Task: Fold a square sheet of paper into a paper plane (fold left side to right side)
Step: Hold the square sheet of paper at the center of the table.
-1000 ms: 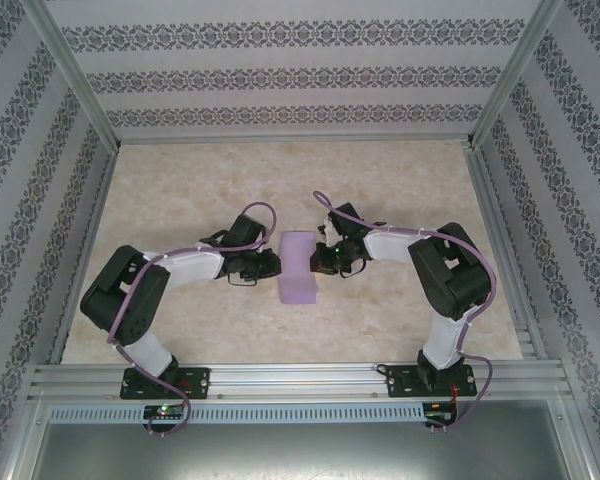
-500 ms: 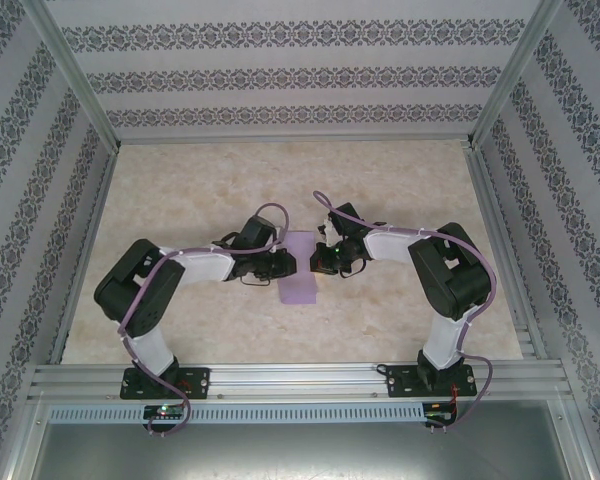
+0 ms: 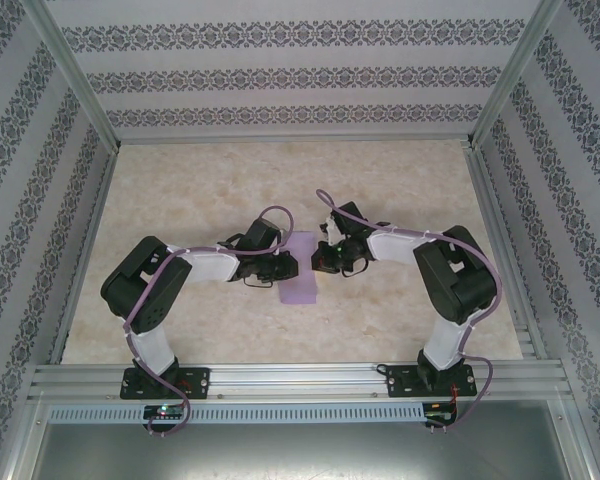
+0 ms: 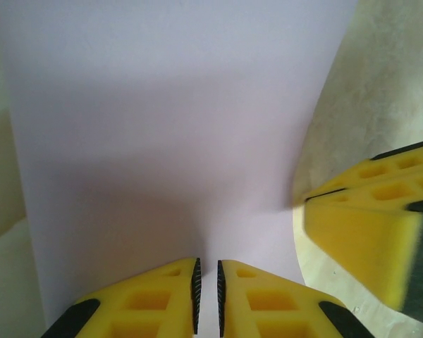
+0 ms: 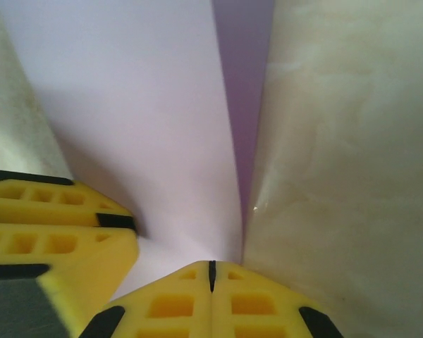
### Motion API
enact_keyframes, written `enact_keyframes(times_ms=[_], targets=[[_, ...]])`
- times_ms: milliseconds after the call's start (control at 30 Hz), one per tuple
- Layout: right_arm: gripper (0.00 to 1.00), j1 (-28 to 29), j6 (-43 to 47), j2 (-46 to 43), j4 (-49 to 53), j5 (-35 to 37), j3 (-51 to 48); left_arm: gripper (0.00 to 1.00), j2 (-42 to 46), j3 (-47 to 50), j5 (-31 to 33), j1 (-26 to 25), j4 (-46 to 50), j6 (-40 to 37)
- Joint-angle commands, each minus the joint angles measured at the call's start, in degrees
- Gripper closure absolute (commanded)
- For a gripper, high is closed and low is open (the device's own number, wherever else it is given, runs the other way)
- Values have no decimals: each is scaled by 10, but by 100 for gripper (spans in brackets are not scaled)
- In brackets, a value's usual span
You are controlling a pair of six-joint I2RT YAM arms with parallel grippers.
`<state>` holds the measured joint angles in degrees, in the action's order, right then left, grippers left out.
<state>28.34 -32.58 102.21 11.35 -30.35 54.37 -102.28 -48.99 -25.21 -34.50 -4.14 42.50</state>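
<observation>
Marble-patterned table (image 3: 200, 190), enclosure walls papered in striped floral print (image 3: 300, 75), aluminium rail (image 3: 300, 380) along the near edge. The square sheet of paper (image 3: 302, 290), lilac and matte, lies near the table's centre and reads from above as a narrow upright rectangle, longer front-to-back than across. Both arms reach inward and meet over it. Left gripper (image 3: 286, 268) sits on the sheet's left part; right gripper (image 3: 319, 262) sits at its right edge; the two tool heads are near each other with the paper between and under them. Left wrist view: yellow fingers (image 4: 155, 303) nearly together, a slim slit between the black ribbed pads, pale lilac showing in the slit; cannot tell whether they pinch the sheet or merely hover on it. The paper spreads away from them, smooth, with a soft shadow near the tips; the right arm's yellow fingers are close on the right, over bare table at the sheet's edge. Right wrist view: jaws clenched tight, pads meeting in a thin seam, the sheet's pale upper layer running down to the tips; whether the edge is nipped is unclear. A darker purple strip (image 5: 243, 105) shows beside that layer, narrowing toward the tips.
</observation>
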Motion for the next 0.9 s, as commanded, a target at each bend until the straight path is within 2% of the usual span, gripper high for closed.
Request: enact_keyframes(times_ms=[0,267,533,867], targets=[[100,-1,9,-20,-1,-2,24,81,-9,-3,16,-9,19,0],[100,6,-20,63,-37,-25,78,81,-16,-11,19,-14,25,-3],[100,8,-28,130,-5,-12,122,82,-11,-17,19,-17,41,-16],[100,6,-29,142,26,17,119,83,14,4,14,-33,58,-46]])
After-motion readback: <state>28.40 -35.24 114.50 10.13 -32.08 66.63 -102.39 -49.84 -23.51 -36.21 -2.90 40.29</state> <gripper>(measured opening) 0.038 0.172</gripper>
